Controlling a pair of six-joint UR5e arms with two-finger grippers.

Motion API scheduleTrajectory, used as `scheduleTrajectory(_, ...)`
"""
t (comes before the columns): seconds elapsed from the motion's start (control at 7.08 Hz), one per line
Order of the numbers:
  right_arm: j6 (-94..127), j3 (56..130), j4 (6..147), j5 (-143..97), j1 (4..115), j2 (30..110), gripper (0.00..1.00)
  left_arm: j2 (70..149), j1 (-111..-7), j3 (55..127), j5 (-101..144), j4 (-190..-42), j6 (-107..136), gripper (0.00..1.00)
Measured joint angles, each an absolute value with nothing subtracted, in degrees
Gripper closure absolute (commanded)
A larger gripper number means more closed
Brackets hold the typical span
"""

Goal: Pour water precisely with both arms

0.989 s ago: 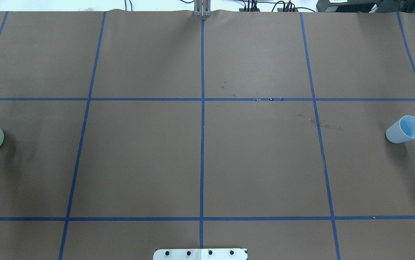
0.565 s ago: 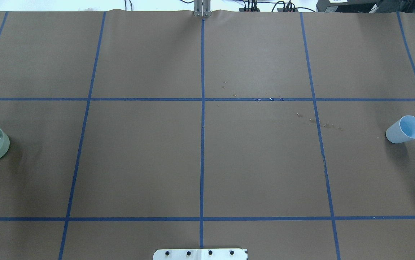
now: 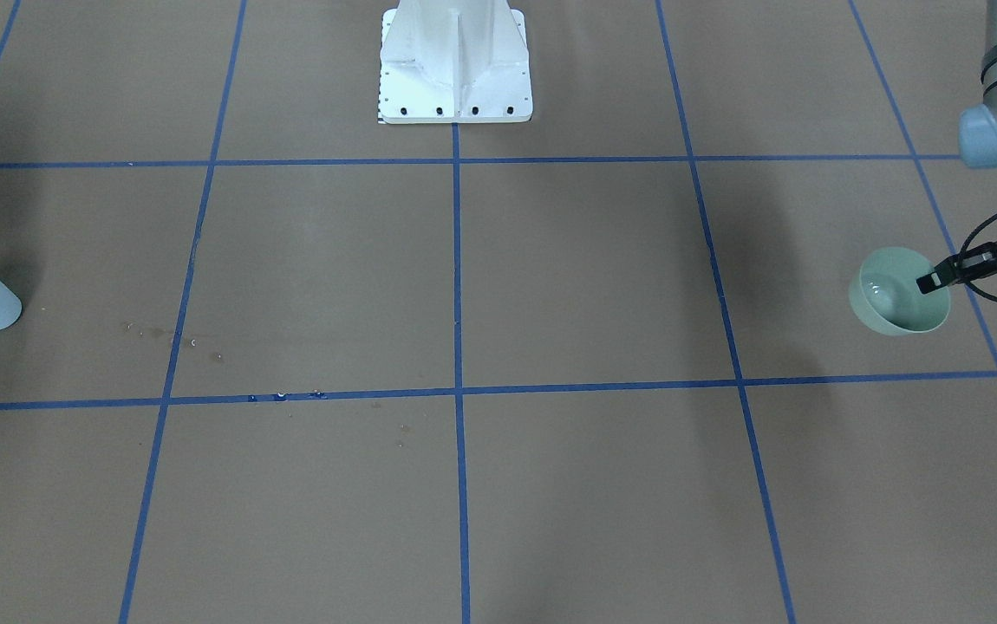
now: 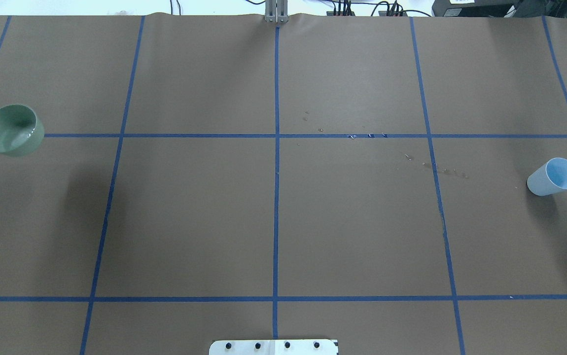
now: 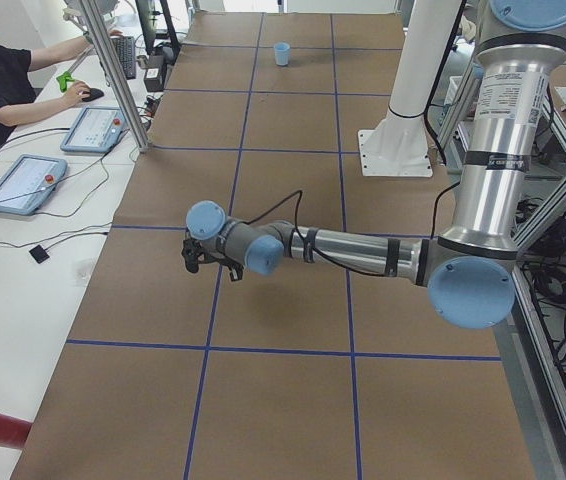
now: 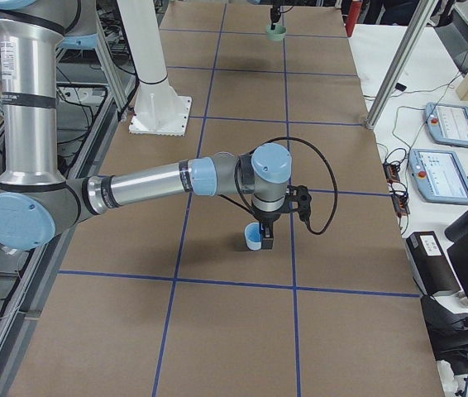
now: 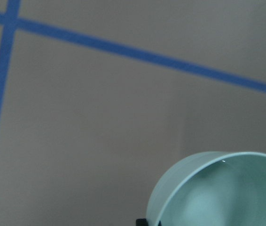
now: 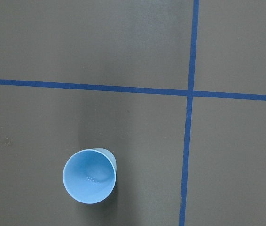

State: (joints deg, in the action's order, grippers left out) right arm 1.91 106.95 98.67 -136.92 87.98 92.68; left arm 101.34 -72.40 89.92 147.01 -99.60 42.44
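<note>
Clear water glinting in a green cup at the table's ten o'clock, left gripper clamped on its rim, blue cup upright at three o'clock, right gripper beside it, fingers wide apart, green cup now nearer twelve than a second ago

No word, number or brand reads clearly anywhere on the table or the things standing on it. Small dark marks run down the silver upright tube of the left arm, at two o'clock in the left-side view, too fine to make out. At ten o'clock there, two tablets show only coloured patches on their screens, with nothing legible.
</note>
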Motion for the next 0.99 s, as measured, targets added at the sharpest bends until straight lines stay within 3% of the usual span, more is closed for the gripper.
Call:
scheduleTrajectory(0.28, 1.93, 106.93, 98.63, -137.02, 87.98, 92.86, 0.0, 113.84, -67.36, 93.3, 145.5, -90.64, 57.65, 1.0)
scheduleTrajectory(0.56, 1.93, 106.83, 98.47, -137.15, 87.98, 93.11, 0.0, 124.66, -53.9, 93.01, 137.17, -89.81, 75.82, 1.0)
scheduleTrajectory(0.99, 2.01, 106.49, 98.36, -136.8, 87.98, 93.22, 0.0, 134.23, -41.76, 82.43, 127.02, -99.22, 89.78, 1.0)
